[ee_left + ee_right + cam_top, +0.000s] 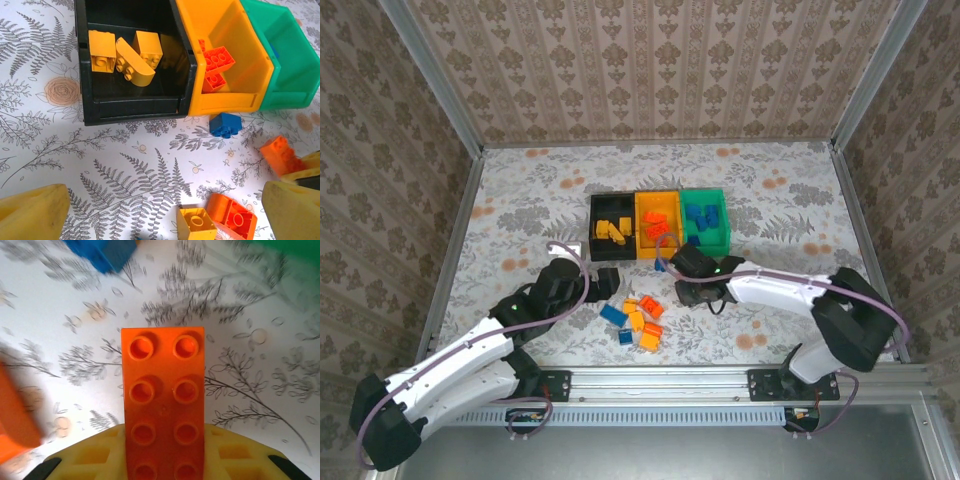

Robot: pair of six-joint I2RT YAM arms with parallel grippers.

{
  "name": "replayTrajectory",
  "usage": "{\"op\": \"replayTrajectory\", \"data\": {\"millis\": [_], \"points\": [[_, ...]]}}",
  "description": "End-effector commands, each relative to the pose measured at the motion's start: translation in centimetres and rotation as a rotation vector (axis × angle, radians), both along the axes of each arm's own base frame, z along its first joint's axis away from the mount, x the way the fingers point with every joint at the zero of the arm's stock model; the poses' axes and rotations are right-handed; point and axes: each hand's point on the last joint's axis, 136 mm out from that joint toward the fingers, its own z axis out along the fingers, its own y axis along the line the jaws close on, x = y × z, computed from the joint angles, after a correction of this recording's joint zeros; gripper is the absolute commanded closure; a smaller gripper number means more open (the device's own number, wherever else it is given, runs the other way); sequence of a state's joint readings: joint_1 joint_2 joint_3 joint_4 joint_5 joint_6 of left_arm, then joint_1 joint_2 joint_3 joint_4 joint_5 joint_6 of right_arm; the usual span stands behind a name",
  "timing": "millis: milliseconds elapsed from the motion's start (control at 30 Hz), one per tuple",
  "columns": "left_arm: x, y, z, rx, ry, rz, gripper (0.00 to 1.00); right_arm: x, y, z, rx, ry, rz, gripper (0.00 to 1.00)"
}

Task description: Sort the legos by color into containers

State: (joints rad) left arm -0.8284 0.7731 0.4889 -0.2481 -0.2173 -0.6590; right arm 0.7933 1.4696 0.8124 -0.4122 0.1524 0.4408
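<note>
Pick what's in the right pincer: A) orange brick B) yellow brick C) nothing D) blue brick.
A: the orange brick lies sharp against the yellow pad of the right pincer, while the table behind it is blurred.

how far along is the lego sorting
Done: yellow bricks in the black bin, red-orange ones in the orange bin, blue ones in the green bin. In hand: the right gripper is shut on a red-orange brick. Left: loose bricks in front of the bins, the open left gripper near them.
</note>
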Motion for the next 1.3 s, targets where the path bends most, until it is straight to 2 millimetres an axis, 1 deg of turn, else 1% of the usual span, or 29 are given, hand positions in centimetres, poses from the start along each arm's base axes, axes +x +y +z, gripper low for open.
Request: {"op": "replayTrajectory", "data": {"millis": [0,33,100,133,200,267,333,400,500,633,700,733,800,867,900,1000,1100,1200,1267], "points": [[-0.1,0.2,-0.4,0.001,0.016,0.004,0.00,0.8,0.6,3.7,0.053,-0.054,0.001,0.75],[-0.1,0.2,-0.4,0.004,0.016,0.002,0.00,1.3,1.1,5.7,0.095,-0.093,0.004,0.75],[0.0,0.2,-0.3,0.007,0.013,-0.002,0.00,2.8,2.2,7.9,0.141,-0.124,-0.004,0.74],[-0.1,0.2,-0.2,0.008,0.014,-0.002,0.00,3.7,2.7,8.0,0.137,-0.122,-0.012,0.74],[-0.1,0.2,-0.2,0.010,0.017,-0.004,0.00,5.9,3.7,9.0,0.143,-0.141,-0.033,0.73],[-0.2,0.2,-0.2,0.011,0.022,-0.010,0.00,8.1,4.6,9.5,0.149,-0.159,-0.058,0.73],[-0.5,0.1,-0.2,0.011,0.031,-0.021,0.00,10.7,4.9,9.5,0.137,-0.172,-0.100,0.72],[-0.7,0.2,-0.4,0.017,0.043,-0.023,0.00,13.3,5.0,8.8,0.114,-0.171,-0.147,0.72],[-1.0,0.5,-0.9,0.040,0.070,-0.023,0.00,16.4,5.3,7.9,0.103,-0.169,-0.194,0.71],[-1.5,0.7,-1.5,0.072,0.109,-0.032,0.00,19.3,5.8,6.7,0.063,-0.170,-0.221,0.67],[-1.8,0.8,-1.9,0.088,0.131,-0.037,0.00,20.4,6.0,6.1,0.061,-0.169,-0.233,0.62],[-1.9,0.8,-2.1,0.095,0.141,-0.040,0.00,20.7,6.1,6.2,0.065,-0.171,-0.233,0.56],[-2.2,0.8,-2.5,0.108,0.163,-0.052,0.00,21.1,6.2,6.2,0.068,-0.175,-0.231,0.41],[-2.5,0.7,-3.0,0.126,0.183,-0.067,0.00,21.2,6.5,7.0,0.089,-0.189,-0.221,0.29],[-2.7,0.5,-3.2,0.134,0.190,-0.081,0.00,21.1,6.6,7.6,0.102,-0.197,-0.215,0.24],[-3.3,-0.5,-3.6,0.151,0.203,-0.136,0.00,20.4,6.3,8.8,0.127,-0.218,-0.213,0.18],[-3.8,-1.9,-3.8,0.191,0.201,-0.194,0.01,19.0,5.8,9.7,0.156,-0.228,-0.213,0.17],[-4.2,-3.8,-4.1,0.250,0.191,-0.256,0.05,17.4,5.0,9.9,0.170,-0.233,-0.217,0.16],[-4.4,-5.3,-4.3,0.277,0.186,-0.299,0.11,16.4,4.3,9.8,0.177,-0.232,-0.225,0.16]]}}
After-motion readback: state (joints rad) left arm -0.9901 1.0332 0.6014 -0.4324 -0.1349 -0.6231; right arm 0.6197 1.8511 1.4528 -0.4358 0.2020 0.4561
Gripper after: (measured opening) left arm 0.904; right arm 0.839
